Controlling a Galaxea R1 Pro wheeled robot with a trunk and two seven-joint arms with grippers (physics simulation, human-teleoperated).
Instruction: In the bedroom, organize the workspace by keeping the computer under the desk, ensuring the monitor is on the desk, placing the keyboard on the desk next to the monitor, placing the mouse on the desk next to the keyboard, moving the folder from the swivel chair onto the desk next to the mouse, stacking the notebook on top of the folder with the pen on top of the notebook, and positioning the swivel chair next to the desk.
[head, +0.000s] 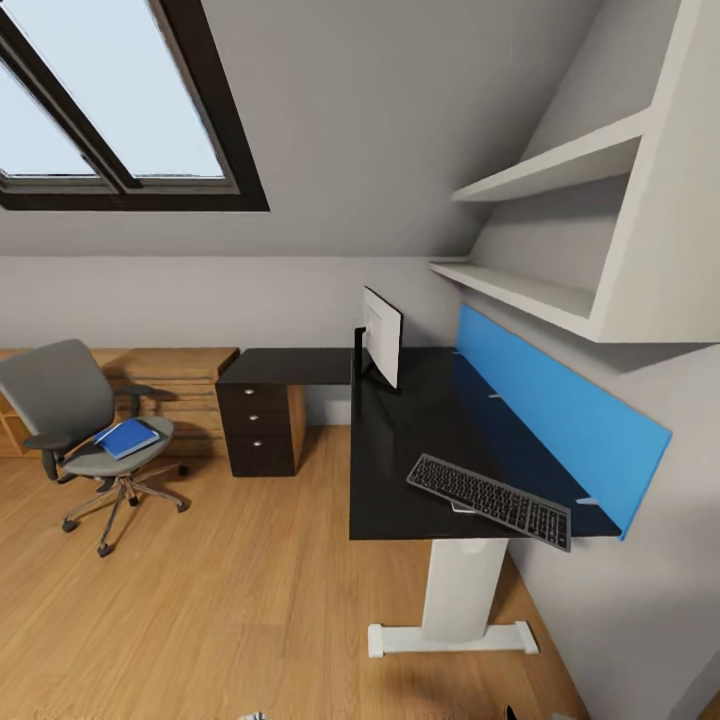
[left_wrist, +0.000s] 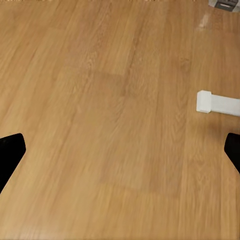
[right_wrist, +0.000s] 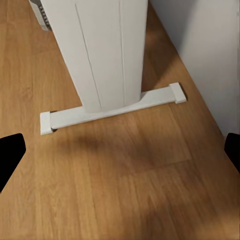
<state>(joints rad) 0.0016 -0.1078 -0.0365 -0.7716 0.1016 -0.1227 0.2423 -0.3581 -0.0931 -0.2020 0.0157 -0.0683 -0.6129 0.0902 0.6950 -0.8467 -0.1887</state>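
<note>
The desk (head: 400, 470) has a glossy black top on a white leg (right_wrist: 100, 50). On it the monitor (head: 382, 347) stands at the far end, edge-on to me. The keyboard (head: 488, 498) lies at the near end, overhanging the edge, with a small pale thing I cannot identify under it. At the left the swivel chair (head: 85, 420) stands apart from the desk, with the blue folder (head: 127, 437) on its seat. The computer is partly in view on the floor behind the desk's leg; mouse, notebook and pen I cannot make out. My left gripper (left_wrist: 120, 155) and my right gripper (right_wrist: 120, 155) hang open over the wood floor, holding nothing.
A dark three-drawer unit (head: 262, 425) stands under the desk's far wing, with a wooden dresser (head: 170, 385) behind the chair. A blue wall panel (head: 555, 410) and white shelves (head: 560, 165) line the right wall. The desk's white foot (right_wrist: 110, 112) lies close below my right gripper.
</note>
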